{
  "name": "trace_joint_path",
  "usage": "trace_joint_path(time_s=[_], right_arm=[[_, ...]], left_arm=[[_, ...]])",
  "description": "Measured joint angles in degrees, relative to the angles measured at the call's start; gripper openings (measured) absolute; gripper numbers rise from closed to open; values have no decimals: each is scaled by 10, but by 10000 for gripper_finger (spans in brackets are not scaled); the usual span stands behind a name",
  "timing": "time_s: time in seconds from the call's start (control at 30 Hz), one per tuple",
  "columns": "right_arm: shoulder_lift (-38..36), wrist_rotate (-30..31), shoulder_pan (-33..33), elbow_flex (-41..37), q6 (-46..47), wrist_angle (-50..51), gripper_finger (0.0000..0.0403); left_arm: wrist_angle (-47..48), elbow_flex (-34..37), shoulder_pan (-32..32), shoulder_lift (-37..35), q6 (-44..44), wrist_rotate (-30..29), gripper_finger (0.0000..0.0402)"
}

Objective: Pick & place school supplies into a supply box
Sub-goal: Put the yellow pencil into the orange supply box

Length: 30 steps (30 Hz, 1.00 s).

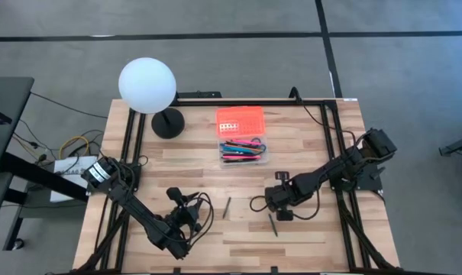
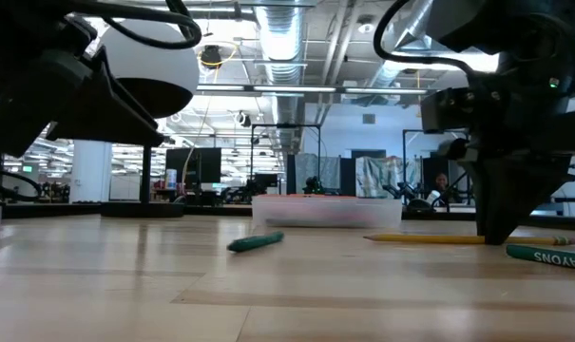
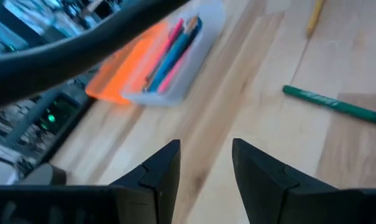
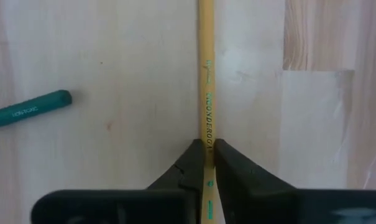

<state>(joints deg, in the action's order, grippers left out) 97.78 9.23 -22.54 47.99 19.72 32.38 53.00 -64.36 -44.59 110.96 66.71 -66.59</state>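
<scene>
**Bench contents: supply box part-filled, three items loose on the wood**

- Table (image 1: 307, 237): pale wooden slats inside a black frame.
- Supply box (image 1: 243, 152): clear base at the middle of the table's far half, holding a bundle of pink, blue and dark pens. Its orange lid (image 1: 240, 119) lies open and flat, touching the base on the far side. The left wrist view shows the same box (image 3: 175, 62) with pink and blue pens inside.
- Yellow pencil (image 4: 206, 68): flat on the wood, right of centre. The right gripper (image 4: 206, 163) is down at the table surface, its fingers pressed in on the pencil's shaft from either side. The low view shows the pencil (image 2: 430, 238) lying level beside the lowered gripper.
- Green crayon (image 2: 544, 256): just beside the right gripper on the near side, lying flat; in the high view it reads only as a short dark stick (image 1: 273, 224), so the match is likely rather than certain.
- Second green item (image 1: 227, 207): a short pen or crayon, between the two arms, untouched.
- Left gripper (image 3: 205, 163): near-left area of the table, fingers spread, nothing between them.
- White globe lamp (image 1: 147, 85): on a black base at the far-left corner, well apart from the box.
</scene>
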Motion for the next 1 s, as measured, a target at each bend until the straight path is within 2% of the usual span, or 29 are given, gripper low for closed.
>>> trace_joint_path(time_s=[0.17,0.3,0.4,0.53,0.7,1.0], right_arm=[[0,-15,10,0,19,0,38],[-1,-18,13,0,19,-6,39],[-1,-18,12,-1,15,-10,35],[-1,-18,12,-1,14,-11,30],[-1,-17,12,-2,13,-13,29],[-1,-17,12,-2,8,-13,20]], left_arm=[[-10,0,15,7,-2,59,141],[-74,19,25,17,-55,65,140],[-143,51,38,17,-97,92,134],[-211,91,54,16,-119,105,123],[-259,113,64,13,-121,126,113],[-330,127,79,12,-188,159,112]])
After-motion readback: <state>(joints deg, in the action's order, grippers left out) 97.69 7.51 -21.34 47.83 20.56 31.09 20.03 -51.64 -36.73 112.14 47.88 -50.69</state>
